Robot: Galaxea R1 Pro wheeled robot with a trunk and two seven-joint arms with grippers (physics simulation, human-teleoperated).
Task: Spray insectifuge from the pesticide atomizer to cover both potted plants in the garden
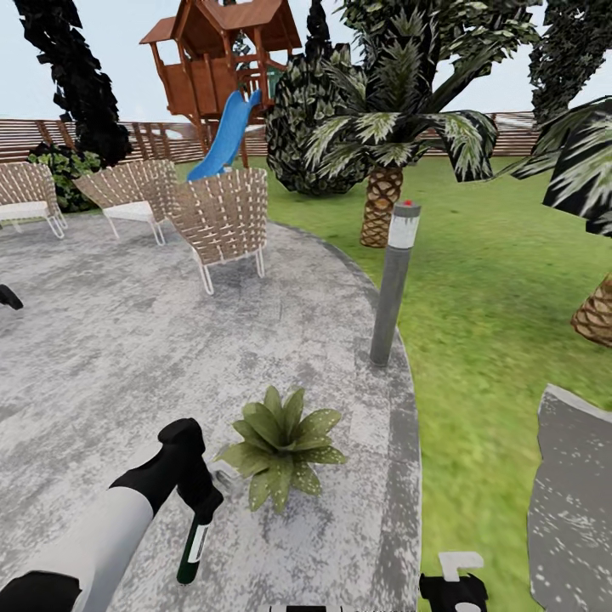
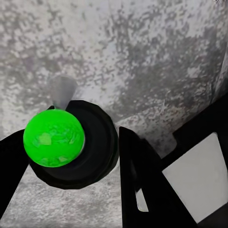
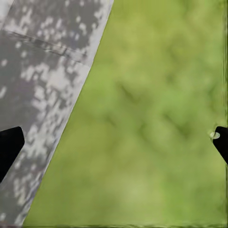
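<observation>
Clamped around the pesticide atomizer, the left gripper holds the bottle hanging neck-up over the round gravel patio, its dark body and white label pointing down at the stones. Out at the head view's lower edge the right gripper sits above the lawn; in its wrist view the two black fingertips stand far apart with nothing between them, grass and a stone slab below. Wicker chairs ring the patio's far side, a palm rises beyond, and a grey post lamp stands at the patio's rim. One potted plant, a low speckled rosette, sits on the gravel just beside the bottle. In the left wrist view the bottle's bright green end shows between the dark fingers.
</observation>
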